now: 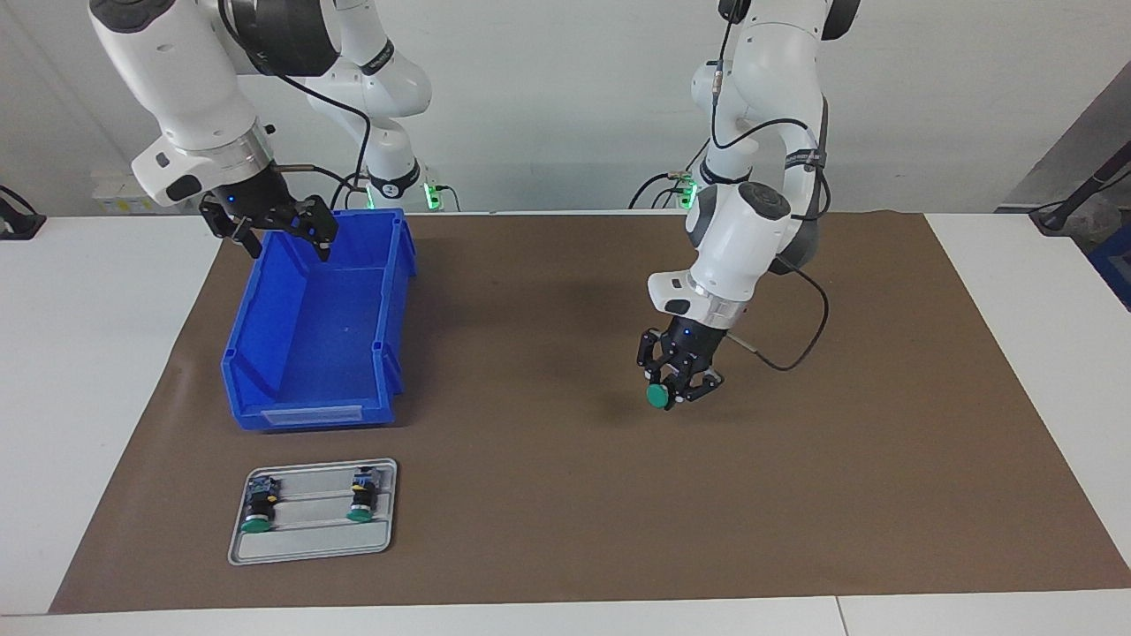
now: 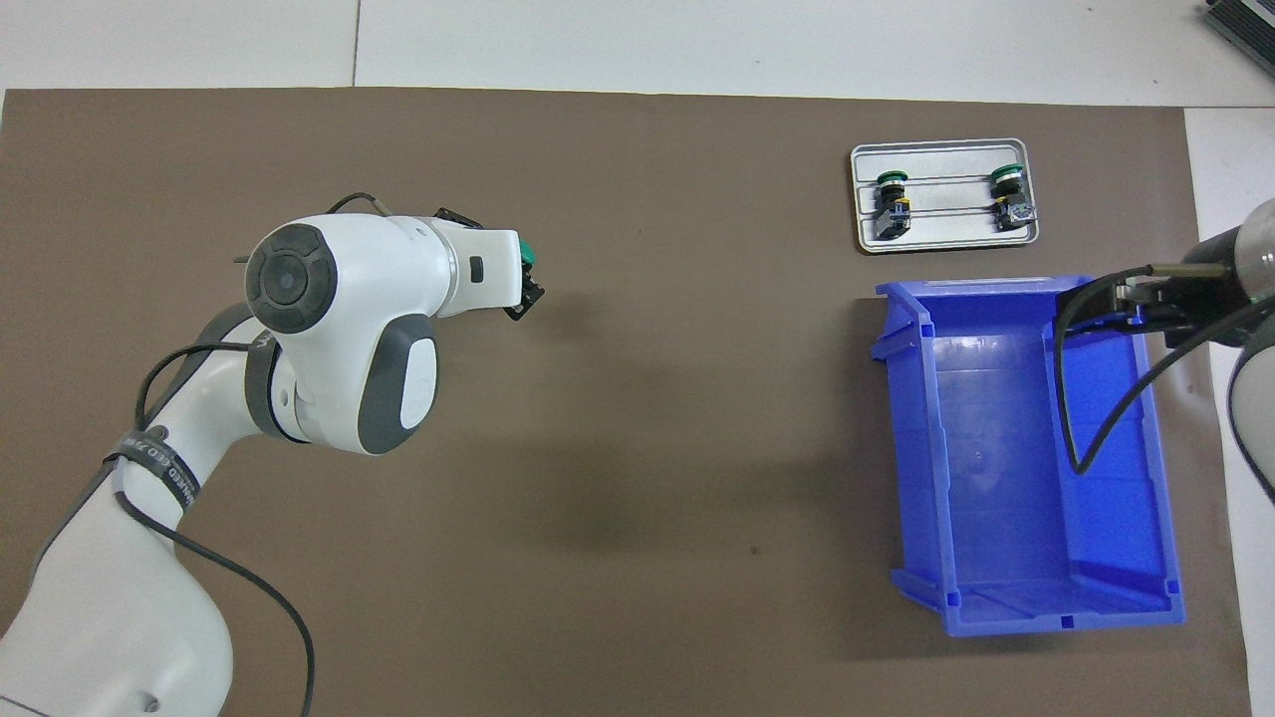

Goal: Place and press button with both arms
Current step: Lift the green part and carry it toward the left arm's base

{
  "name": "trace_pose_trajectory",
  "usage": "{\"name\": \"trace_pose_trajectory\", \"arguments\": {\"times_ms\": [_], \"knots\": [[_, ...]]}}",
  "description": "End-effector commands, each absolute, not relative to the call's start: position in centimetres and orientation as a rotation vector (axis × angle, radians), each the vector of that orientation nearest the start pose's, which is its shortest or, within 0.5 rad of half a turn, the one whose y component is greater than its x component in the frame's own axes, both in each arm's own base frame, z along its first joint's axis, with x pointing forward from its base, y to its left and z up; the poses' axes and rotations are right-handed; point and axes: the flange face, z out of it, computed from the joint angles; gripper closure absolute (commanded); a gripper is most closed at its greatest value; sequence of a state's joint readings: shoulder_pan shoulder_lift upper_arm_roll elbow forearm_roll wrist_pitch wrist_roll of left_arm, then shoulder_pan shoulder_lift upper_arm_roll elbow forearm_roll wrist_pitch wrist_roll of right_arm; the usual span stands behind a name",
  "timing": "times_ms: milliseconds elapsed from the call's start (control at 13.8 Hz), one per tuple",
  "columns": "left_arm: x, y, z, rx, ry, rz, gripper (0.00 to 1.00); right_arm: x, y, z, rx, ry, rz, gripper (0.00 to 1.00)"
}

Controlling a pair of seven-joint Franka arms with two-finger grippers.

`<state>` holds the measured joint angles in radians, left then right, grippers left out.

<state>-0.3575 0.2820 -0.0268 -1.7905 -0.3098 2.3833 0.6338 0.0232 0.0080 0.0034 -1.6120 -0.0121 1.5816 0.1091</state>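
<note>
Item: left gripper [image 1: 676,389], raised over the brown mat [image 1: 565,495] toward the left arm's end of the table, pointing down at a slant, its fingers clamped on the button [image 1: 657,397]; the round green cap faces outward at the fingertips, and the body of the button is largely covered by the fingers, so its exact tilt is hard to read. In the overhead view only a sliver of the green cap [image 2: 529,256] shows past the white wrist. A shadow lies on the mat below the gripper. Item: right gripper [image 1: 269,225], held in the air over the end of the blue bin [image 1: 265,318] that is nearer the tray, fingers spread apart and holding nothing; this arm waits. Item: blue bin, open-topped, standing on the mat toward the right arm's end of the table, nothing visible inside. Item: grey tray [image 1: 314,549], flat on the mat, farther from the robots than the bin and just beside it. Item: two more buttons in the tray, one [image 1: 257,512] and another [image 1: 360,502], lying side by side and apart from each other, green caps pointing away from the robots, blue-yellow blocks toward the bin.
</note>
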Motion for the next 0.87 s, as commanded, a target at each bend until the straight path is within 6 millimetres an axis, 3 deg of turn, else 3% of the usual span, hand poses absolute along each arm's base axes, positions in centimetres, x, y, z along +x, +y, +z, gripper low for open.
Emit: {"name": "trace_pose_trajectory", "arguments": {"times_ms": [0, 145, 436, 799], "knots": [[62.6, -21.1, 45.8, -3.124, 1.3, -0.497, 1.0, 55.1, 1.3, 60.5, -3.15, 0.118, 0.05, 0.0], [62.8, -18.4, 47.2, -3.2, 1.351, -0.56, 1.0, 55.1, 1.3, 60.5, -3.15, 0.118, 0.05, 0.0], [62.5, -11.8, 47.3, -3.196, 1.625, -0.724, 1.0, 55.1, 1.3, 60.5, -3.15, 0.12, 0.05, 0.0], [59.8, -8.9, 45.1, -3.154, 1.776, -1.03, 1.0, 55.1, 1.3, 60.5, -3.15, 0.118, 0.05, 0.0]]}}
